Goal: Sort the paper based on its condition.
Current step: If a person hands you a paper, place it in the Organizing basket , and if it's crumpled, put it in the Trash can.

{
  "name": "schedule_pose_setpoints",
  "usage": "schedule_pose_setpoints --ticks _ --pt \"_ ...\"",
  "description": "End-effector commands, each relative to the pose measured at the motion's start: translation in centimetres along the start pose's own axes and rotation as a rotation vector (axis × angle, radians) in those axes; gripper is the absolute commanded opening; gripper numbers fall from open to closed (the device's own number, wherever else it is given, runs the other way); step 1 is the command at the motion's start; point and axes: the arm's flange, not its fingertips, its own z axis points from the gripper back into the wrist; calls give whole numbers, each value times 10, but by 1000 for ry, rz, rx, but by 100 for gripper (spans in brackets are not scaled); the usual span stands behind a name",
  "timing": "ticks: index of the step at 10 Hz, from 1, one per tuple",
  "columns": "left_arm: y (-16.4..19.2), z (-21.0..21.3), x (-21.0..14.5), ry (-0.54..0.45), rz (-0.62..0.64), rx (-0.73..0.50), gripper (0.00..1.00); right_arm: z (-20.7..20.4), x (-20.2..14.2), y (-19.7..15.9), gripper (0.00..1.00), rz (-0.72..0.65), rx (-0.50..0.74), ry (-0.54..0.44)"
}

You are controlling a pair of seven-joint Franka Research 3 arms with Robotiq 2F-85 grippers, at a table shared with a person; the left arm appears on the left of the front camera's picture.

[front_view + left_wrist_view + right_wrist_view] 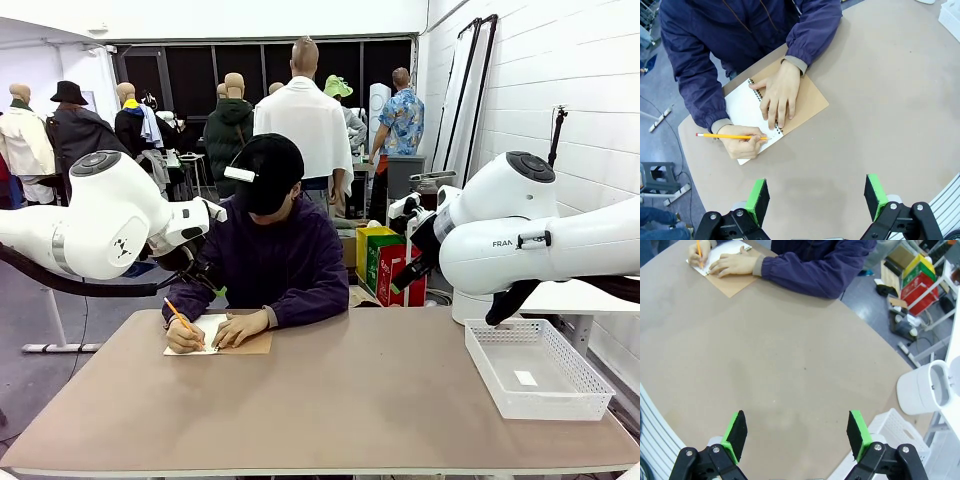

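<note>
Left jaws: wide open, empty, above the bench (880,125).
Right jaws: wide open, empty, over bare bench.
Basket (487,375): white mesh, three o'clock on the bench; holds one small white scrap (525,378), too small to identify.
Notebook (810,102): ten o'clock, under the person's flat hand (780,95).
Paper (742,107): the notebook's white page, under a pencil (730,136); likely light, limp, tearable; best pinched at a free edge.

Shows a spiral-bound notebook (812,102) open on the tan table (350,400), brown cover beside the white page. Shows a yellow pencil (730,136) with its tip on that page and a white mesh basket (555,407) at the table's right.
</note>
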Motion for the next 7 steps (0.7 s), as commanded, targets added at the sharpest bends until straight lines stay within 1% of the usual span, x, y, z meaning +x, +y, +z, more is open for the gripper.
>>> schedule_pose_setpoints --ticks 1,7 --pt "0 0 1 -10 -7 7 100 0 0 -1 100 0 1 0" --pt "0 0 1 -10 -7 7 100 0 0 -1 100 0 1 0"
